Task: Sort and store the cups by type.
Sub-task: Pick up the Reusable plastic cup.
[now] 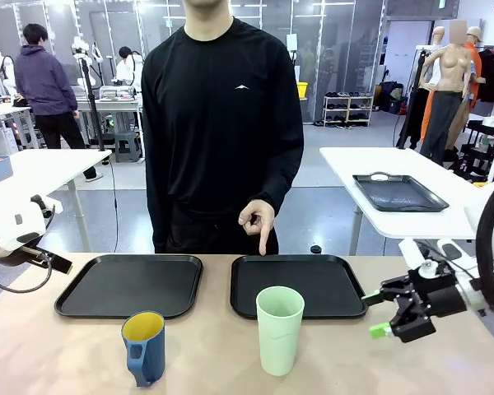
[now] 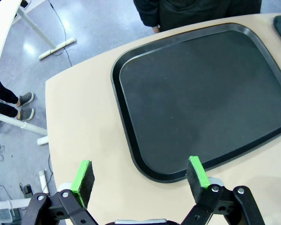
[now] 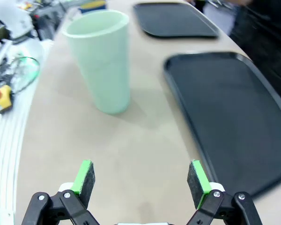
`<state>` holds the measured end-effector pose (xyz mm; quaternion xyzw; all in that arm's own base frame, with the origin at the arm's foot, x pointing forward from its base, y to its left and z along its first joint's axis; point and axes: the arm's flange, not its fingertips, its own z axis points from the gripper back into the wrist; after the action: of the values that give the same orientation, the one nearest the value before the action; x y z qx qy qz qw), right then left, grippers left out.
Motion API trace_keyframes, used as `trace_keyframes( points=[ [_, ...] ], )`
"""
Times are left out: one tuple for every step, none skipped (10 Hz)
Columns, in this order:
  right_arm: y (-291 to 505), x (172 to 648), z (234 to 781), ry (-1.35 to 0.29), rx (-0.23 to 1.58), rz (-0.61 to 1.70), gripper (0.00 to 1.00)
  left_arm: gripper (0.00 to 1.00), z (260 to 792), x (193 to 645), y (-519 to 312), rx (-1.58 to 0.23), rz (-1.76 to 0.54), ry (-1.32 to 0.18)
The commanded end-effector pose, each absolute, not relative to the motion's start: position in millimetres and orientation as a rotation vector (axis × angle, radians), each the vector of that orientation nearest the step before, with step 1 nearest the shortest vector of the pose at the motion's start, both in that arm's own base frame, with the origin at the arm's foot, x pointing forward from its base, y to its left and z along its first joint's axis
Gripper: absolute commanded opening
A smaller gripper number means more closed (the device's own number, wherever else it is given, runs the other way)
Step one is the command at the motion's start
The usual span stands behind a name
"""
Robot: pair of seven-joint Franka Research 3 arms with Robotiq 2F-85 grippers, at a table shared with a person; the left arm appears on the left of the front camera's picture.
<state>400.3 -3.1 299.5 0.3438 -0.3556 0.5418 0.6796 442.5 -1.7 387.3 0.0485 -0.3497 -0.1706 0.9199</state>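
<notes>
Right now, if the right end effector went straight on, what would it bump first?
Most likely the green cup, standing ahead of the open right end effector, slightly off its middle line. It could slip between cup and tray; depth is unclear.

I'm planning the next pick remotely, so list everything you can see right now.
table: one, beige, in the foreground
trays: two, black, side by side on it, left tray and right tray, both bare
tumbler: one, pale mint green, upright in front of the right tray
mug: one, dark blue, yellow inside, upright in front of the left tray
spare tray: one, dark, on a white table far right
person: one, black top, standing at the far side
person's hand: one, finger pointing down at the right tray's far edge
left hand: one, black, green pads, open, beside the left tray
right hand: one, same colours, open, aimed at the tumbler
</notes>
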Motion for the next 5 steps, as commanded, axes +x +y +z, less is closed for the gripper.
trace_keyframes(
  points=[
    [5.3,403.7,279.7,-0.854,0.875,1.257,1.0,1.0,387.4,442.2,-1.1,0.102,-0.355,-0.719],
    [9.3,402.2,276.0,-0.885,0.898,1.268,1.0,1.0,387.4,442.2,-1.1,0.102,-0.355,-0.719],
    [12.5,399.6,272.7,-0.936,0.903,1.281,1.0,1.0,387.4,442.2,-1.1,0.102,-0.355,-0.719],
    [16.3,397.8,268.8,-0.992,0.902,1.28,1.0,1.0,387.4,442.2,-1.1,0.102,-0.355,-0.719],
    [22.3,397.1,265.4,-1.051,0.91,1.275,1.0,1.0,387.4,442.2,-1.1,0.102,-0.355,-0.719]
  ],
)
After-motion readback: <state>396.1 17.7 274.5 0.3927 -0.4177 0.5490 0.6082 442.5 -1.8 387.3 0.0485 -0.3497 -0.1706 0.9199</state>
